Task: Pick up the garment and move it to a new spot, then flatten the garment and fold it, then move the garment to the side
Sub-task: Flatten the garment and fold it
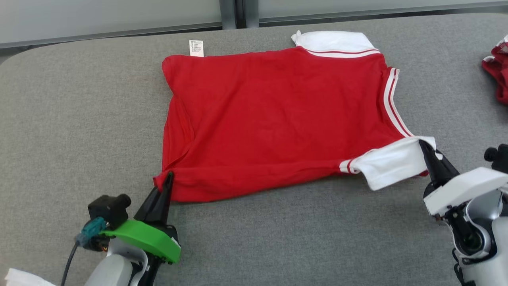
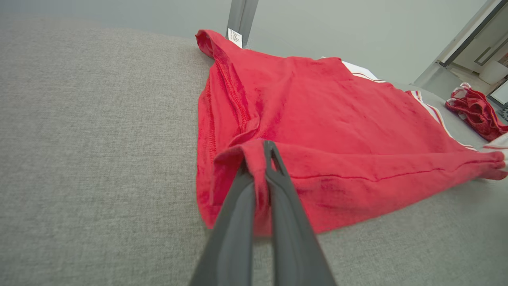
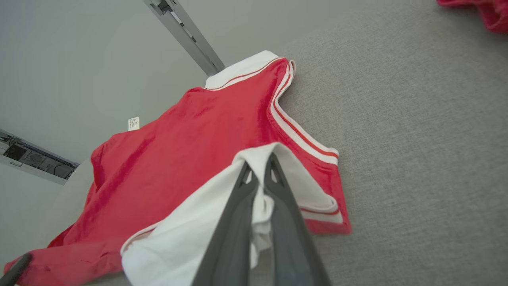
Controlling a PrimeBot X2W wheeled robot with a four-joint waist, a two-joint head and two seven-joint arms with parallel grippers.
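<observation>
We look down on a grey fabric-covered table (image 1: 79, 119) whose rounded corner sits at the upper left of the head frame. Behind it, along the top edge, are pale wall panels (image 1: 111, 16) split by a dark upright post (image 1: 234, 12). A crumpled red cloth (image 1: 496, 75) lies at the right edge of the frame, well apart from our work.

The garment (image 1: 278, 119), a red shirt with white sleeves and white-striped trim, lies spread across the middle of the table, mostly flat. A white label (image 1: 196, 48) pokes out near its upper-left corner. The far sleeve (image 1: 335, 41) sits at the top centre and the near sleeve (image 1: 391, 165) at the lower right.

Our left gripper (image 1: 170, 178) stands at the lower left, its fingers pinched tight on the shirt's lower-left corner. In the left wrist view we see a fold of red cloth squeezed between them. Our right gripper (image 1: 424, 145) stands at the lower right, fingers closed on the edge of the near sleeve. The right wrist view shows white cloth bunched between the two dark fingers. The shirt's near hem runs between the two grips along the lower part of the head frame, creased close to the left corner.
</observation>
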